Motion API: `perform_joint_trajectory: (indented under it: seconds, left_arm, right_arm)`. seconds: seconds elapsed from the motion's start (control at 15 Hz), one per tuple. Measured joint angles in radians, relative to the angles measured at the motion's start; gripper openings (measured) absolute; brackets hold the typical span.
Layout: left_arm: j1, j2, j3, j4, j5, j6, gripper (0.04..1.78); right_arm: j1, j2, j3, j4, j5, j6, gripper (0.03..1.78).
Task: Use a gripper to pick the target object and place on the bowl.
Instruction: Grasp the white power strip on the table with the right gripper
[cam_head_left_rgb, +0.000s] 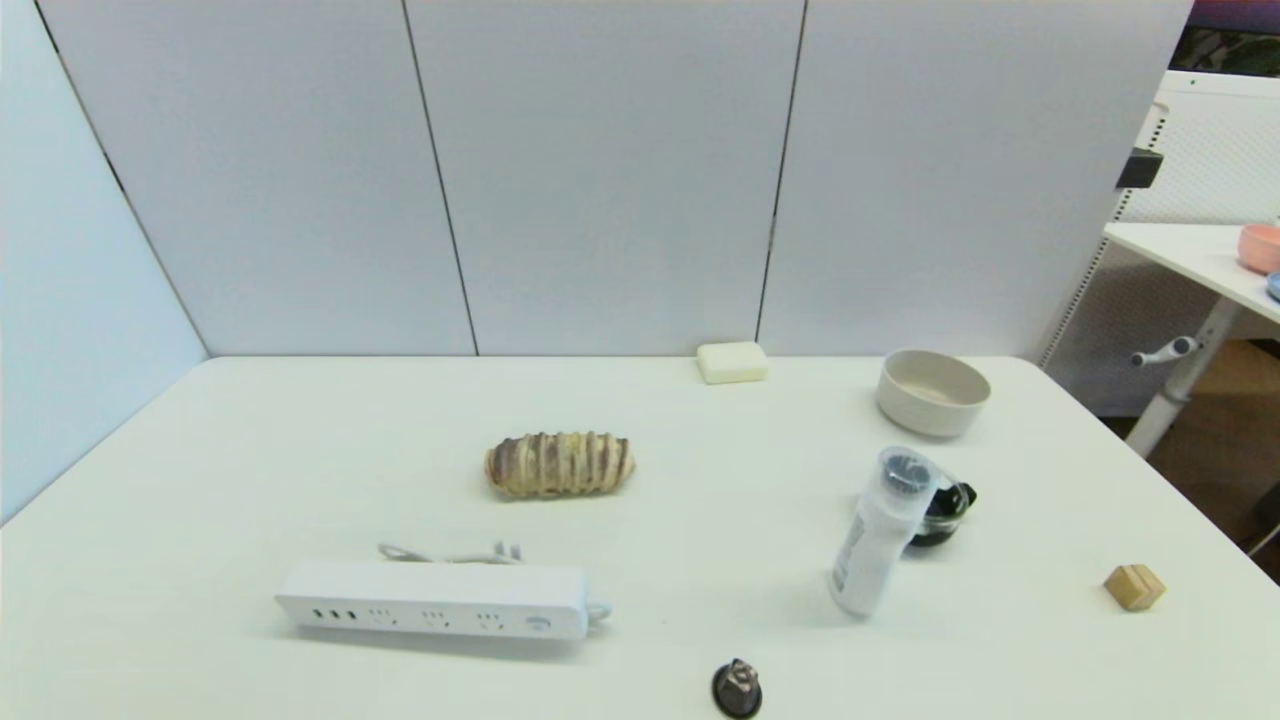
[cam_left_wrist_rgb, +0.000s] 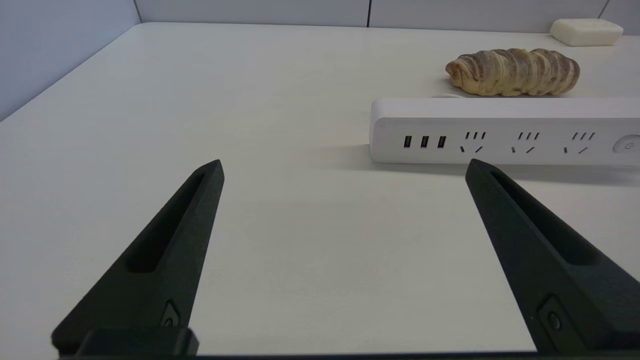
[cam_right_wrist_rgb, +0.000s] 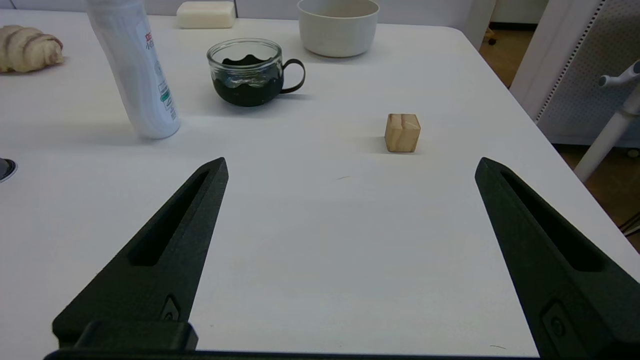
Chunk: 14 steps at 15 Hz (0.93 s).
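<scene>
The long white power strip (cam_head_left_rgb: 435, 600) lies flat near the table's front left, its cord behind it. It also shows in the left wrist view (cam_left_wrist_rgb: 505, 131). The beige-white bowl (cam_head_left_rgb: 933, 391) stands empty at the back right and also shows in the right wrist view (cam_right_wrist_rgb: 338, 26). Neither gripper shows in the head view. My left gripper (cam_left_wrist_rgb: 344, 167) is open and empty, low over the table, short of the strip's USB end. My right gripper (cam_right_wrist_rgb: 351, 165) is open and empty over bare table at the front right.
A bread roll (cam_head_left_rgb: 559, 464) lies mid-table. A cream block (cam_head_left_rgb: 732, 362) sits at the back. A white bottle (cam_head_left_rgb: 878, 534) stands before a black glass cup (cam_head_left_rgb: 944, 513). A wooden cube (cam_head_left_rgb: 1134, 587) is at the right, a small dark object (cam_head_left_rgb: 737, 689) at the front edge.
</scene>
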Motion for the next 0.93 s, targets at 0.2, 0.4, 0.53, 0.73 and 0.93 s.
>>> perform_joint_trajectory:
  seconds: [0.2, 0.4, 0.53, 0.73, 0.93]
  left_arm:
    - [0.000, 0.000, 0.000, 0.000, 0.000, 0.000, 1.71]
    - [0.000, 0.000, 0.000, 0.000, 0.000, 0.000, 1.71]
    - [0.000, 0.000, 0.000, 0.000, 0.000, 0.000, 1.71]
    - [0.000, 0.000, 0.000, 0.000, 0.000, 0.000, 1.71]
    - [0.000, 0.000, 0.000, 0.000, 0.000, 0.000, 1.71]
  right_arm:
    - [0.000, 0.000, 0.000, 0.000, -0.002, 0.000, 1.71]
    - [0.000, 0.000, 0.000, -0.002, 0.000, -0.012, 1.71]
    - [0.000, 0.003, -0.005, 0.022, 0.003, -0.026, 1.71]
    - [0.000, 0.068, -0.127, 0.082, 0.021, -0.031, 1.71]
    - [0.008, 0.261, -0.327, 0.124, 0.039, -0.050, 1.71]
